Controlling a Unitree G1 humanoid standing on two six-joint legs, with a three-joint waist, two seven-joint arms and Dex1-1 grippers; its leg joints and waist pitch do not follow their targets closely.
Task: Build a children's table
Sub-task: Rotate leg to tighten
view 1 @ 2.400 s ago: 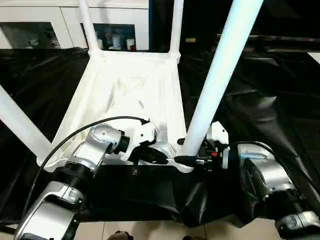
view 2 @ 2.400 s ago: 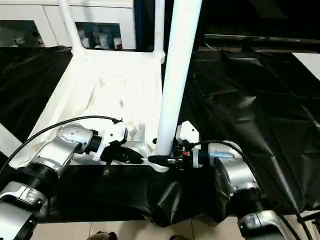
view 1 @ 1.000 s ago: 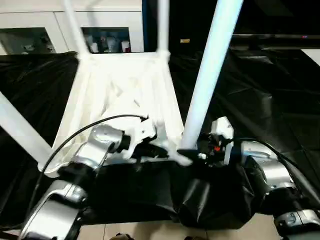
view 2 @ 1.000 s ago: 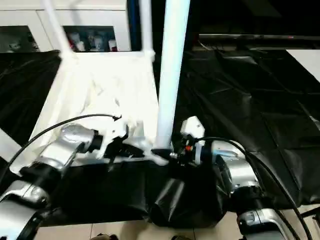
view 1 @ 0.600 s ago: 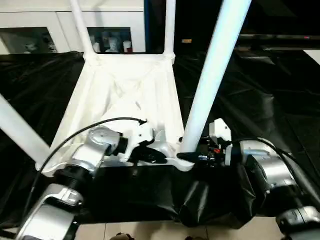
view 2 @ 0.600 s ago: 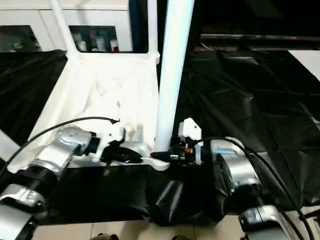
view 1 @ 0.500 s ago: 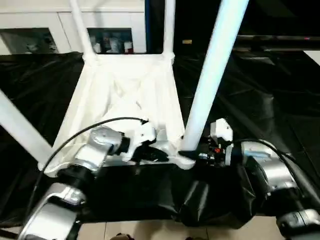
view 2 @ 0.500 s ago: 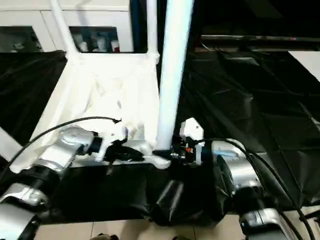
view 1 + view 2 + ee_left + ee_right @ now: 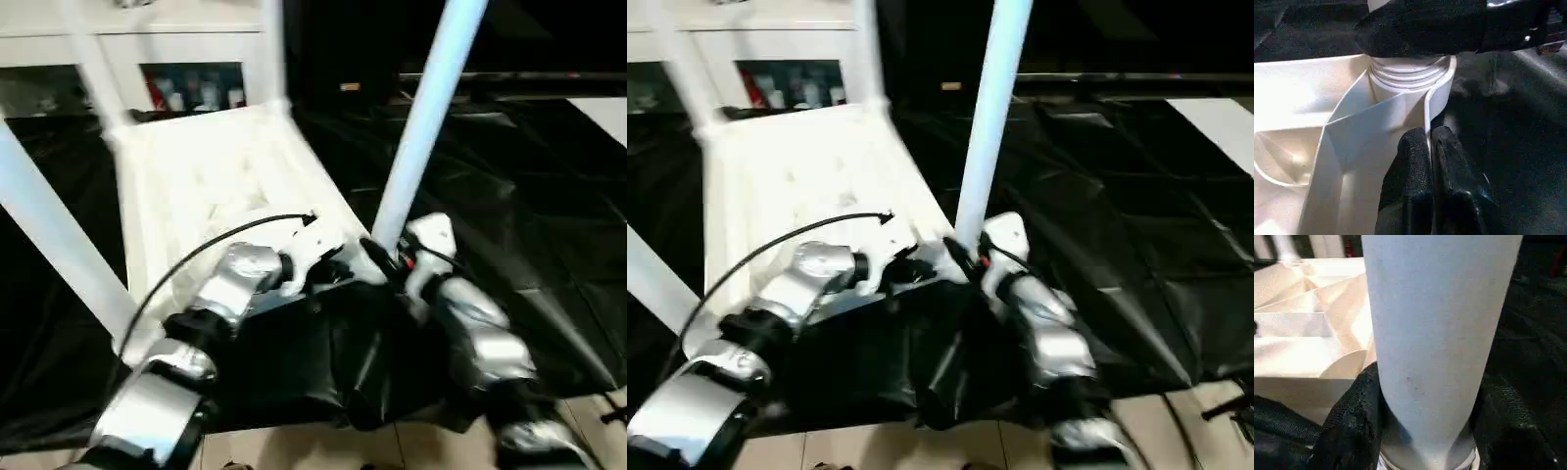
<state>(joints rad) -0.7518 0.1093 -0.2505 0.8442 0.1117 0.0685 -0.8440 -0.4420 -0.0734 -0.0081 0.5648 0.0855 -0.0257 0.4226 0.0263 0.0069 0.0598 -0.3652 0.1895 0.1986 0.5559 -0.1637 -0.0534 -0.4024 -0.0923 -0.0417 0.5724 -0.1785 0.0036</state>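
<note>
1. Your table (image 9: 211,171) lies upside down on the black sheet (image 9: 509,196), ribbed underside facing up, so the corner sockets open upward and each leg can drop in from above.

2. Legs already stand at the other corners you can see: the near left one (image 9: 54,235) and two far ones (image 9: 681,69). That leaves the near right corner as the one you are working on.

3. Your right gripper (image 9: 1420,426) is clamped around the base of the near right leg (image 9: 421,127), one black finger (image 9: 1354,416) on each side of the tube. Gripping low, just above the socket (image 9: 1410,73), gives you the most control over how the end seats, and keeps the long tube from swinging.

4. Your left gripper (image 9: 1428,147) has its fingers pinched together on the thin rim wall of the table, right beside that same socket. I read this as bracing: it holds the top steady so the push or twist on the leg doesn't slide the whole thing across the slick sheet.

5. The leg looks upright and already in the socket's ringed collar. Whether it is fully home can't be told here, so judge it as seating in progress, near the end of the build.
</note>
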